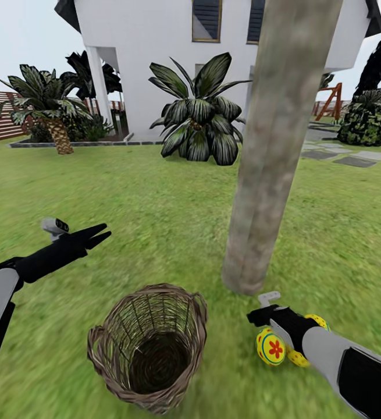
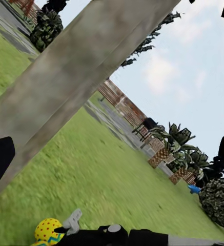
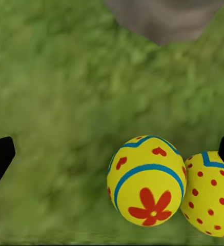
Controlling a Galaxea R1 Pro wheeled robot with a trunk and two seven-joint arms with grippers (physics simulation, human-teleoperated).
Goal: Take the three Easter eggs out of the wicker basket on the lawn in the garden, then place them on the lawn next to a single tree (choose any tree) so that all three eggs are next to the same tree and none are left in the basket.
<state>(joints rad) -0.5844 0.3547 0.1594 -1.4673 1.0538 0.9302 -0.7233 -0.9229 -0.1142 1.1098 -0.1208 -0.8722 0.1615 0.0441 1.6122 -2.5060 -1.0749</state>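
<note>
Basket: We are seeing the wicker basket (image 1: 149, 348) sitting on the lawn (image 1: 155, 198) near our body. It is looking empty inside, so nothing seems left to take out.
Eggs: We are seeing two eggs lying on the grass, touching each other, near the foot of the tree (image 1: 274, 145). The flower egg (image 3: 146, 180) is beside the dotted egg (image 3: 209, 193). We cannot tell where the third egg is.
Right gripper (image 1: 263, 313): It is hovering just above the two eggs. Its fingers are spread wide and holding nothing, we think because it is letting an egg rest there.
Left gripper (image 1: 99, 235): It is hanging over the grass, away from the basket. Its fingers are spread apart and holding nothing.
</note>
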